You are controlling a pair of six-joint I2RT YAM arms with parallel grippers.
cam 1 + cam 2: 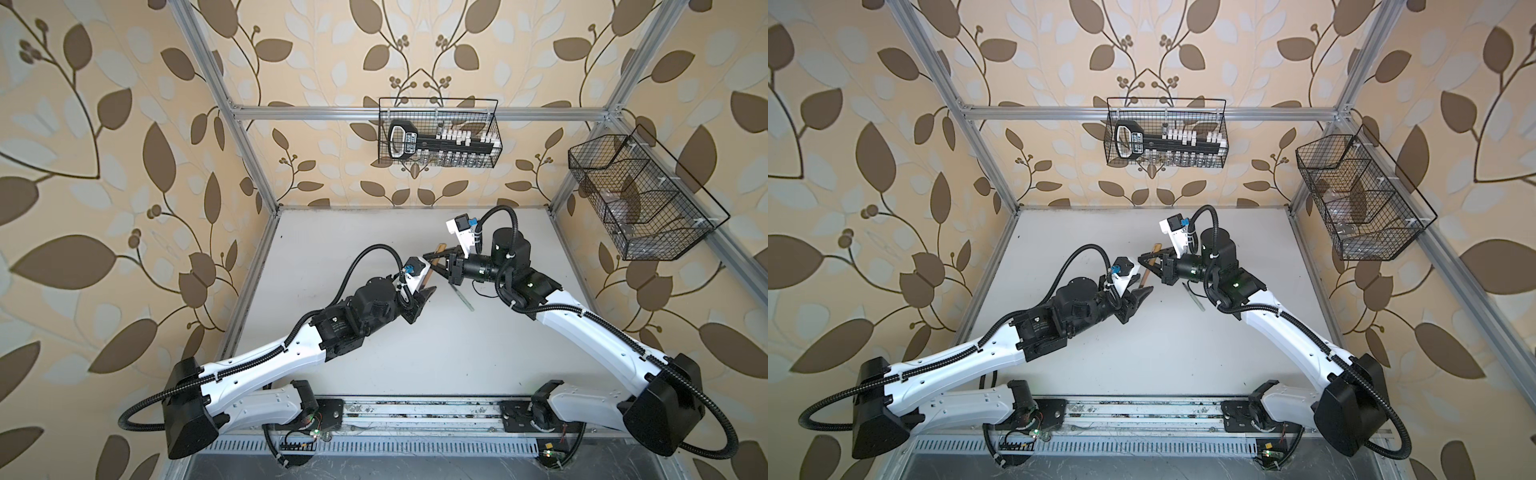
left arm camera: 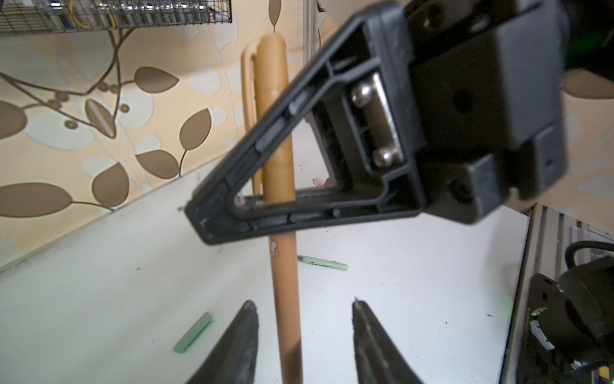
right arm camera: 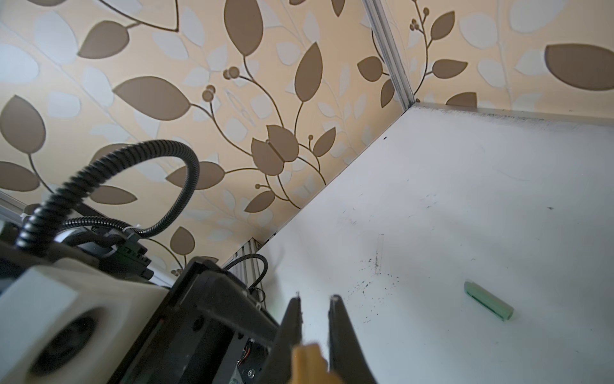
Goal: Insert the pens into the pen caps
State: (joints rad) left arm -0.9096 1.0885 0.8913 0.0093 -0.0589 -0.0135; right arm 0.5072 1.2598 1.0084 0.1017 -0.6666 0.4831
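Slippage is threatening, since only the right gripper [image 3: 315, 301] is clenching the tan-brown pen [image 2: 282, 279] while the left gripper [image 2: 303, 304] is flanking its barrel with released jaws.

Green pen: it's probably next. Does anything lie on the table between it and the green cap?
Nothing visible lies between the green pen and the green cap. Only the tan pen, held aloft in the right end effector, crosses that line in the left wrist view.
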